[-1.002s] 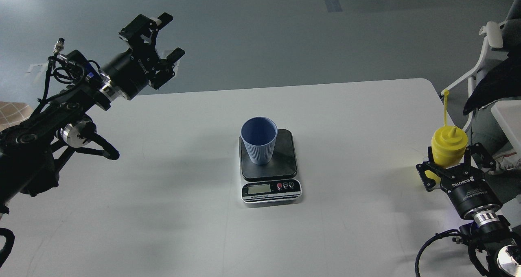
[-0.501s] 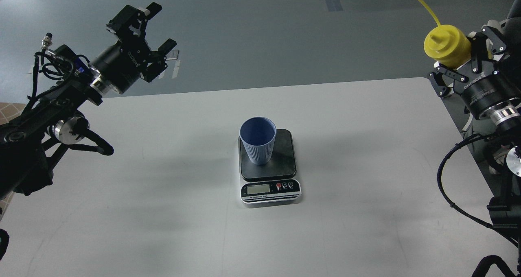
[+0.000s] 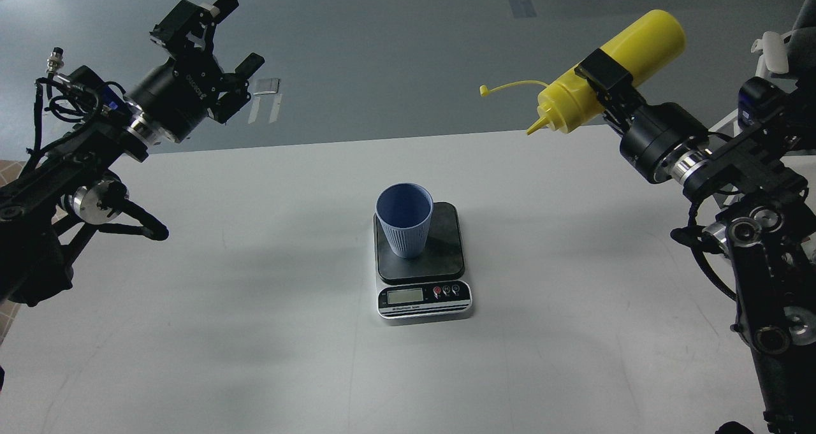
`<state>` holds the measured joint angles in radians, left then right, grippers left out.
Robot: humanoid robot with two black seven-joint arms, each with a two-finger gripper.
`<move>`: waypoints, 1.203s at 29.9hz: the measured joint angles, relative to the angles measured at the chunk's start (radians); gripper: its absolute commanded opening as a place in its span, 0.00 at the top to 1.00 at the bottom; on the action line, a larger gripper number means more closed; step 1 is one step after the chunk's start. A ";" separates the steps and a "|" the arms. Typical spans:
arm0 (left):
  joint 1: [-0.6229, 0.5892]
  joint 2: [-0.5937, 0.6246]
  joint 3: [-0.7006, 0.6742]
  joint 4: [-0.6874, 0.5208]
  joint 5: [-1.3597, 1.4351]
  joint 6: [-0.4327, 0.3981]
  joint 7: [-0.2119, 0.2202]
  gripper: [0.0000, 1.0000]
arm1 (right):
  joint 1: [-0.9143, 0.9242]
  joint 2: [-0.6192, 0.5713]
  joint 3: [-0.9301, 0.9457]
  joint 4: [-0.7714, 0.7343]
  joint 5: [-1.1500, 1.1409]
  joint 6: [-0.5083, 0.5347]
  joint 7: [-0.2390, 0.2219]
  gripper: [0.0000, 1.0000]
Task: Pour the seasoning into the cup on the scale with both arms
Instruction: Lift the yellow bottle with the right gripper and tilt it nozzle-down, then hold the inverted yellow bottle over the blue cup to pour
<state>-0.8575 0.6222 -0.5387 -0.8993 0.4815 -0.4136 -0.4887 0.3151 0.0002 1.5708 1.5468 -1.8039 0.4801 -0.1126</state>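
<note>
The blue ribbed cup (image 3: 405,220) stands upright on the left part of the scale's dark plate (image 3: 440,255); the scale (image 3: 424,297) sits mid-table with its display toward me. My right gripper (image 3: 605,86) is shut on the yellow seasoning bottle (image 3: 612,71), held high at the right and tilted so its nozzle (image 3: 534,128) points down-left, well right of and above the cup. The tethered cap (image 3: 486,90) hangs open to the left. My left gripper (image 3: 220,36) is open and empty, raised at the far left beyond the table's back edge.
The white table (image 3: 255,306) has a rounded back-right corner. A white chair frame (image 3: 768,45) stands at the far right behind my right arm. Grey floor lies beyond the table's back edge.
My right arm lifted the bottle from the table's right side, swung it left and tipped it from upright to nozzle-down. My left gripper drifted slightly left and up, still open.
</note>
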 measured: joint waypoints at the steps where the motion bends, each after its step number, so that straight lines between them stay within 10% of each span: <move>1: 0.000 0.000 0.000 0.000 0.000 0.000 0.000 0.02 | 0.000 0.000 -0.033 0.001 -0.013 -0.015 0.005 1.00; 36: 0.046 0.027 -0.070 -0.037 -0.003 -0.008 0.000 0.02 | 0.093 0.000 -0.435 -0.062 -0.353 -0.376 0.077 1.00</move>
<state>-0.8115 0.6491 -0.6084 -0.9364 0.4786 -0.4219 -0.4887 0.4082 0.0000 1.1353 1.4851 -2.1573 0.1039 -0.0353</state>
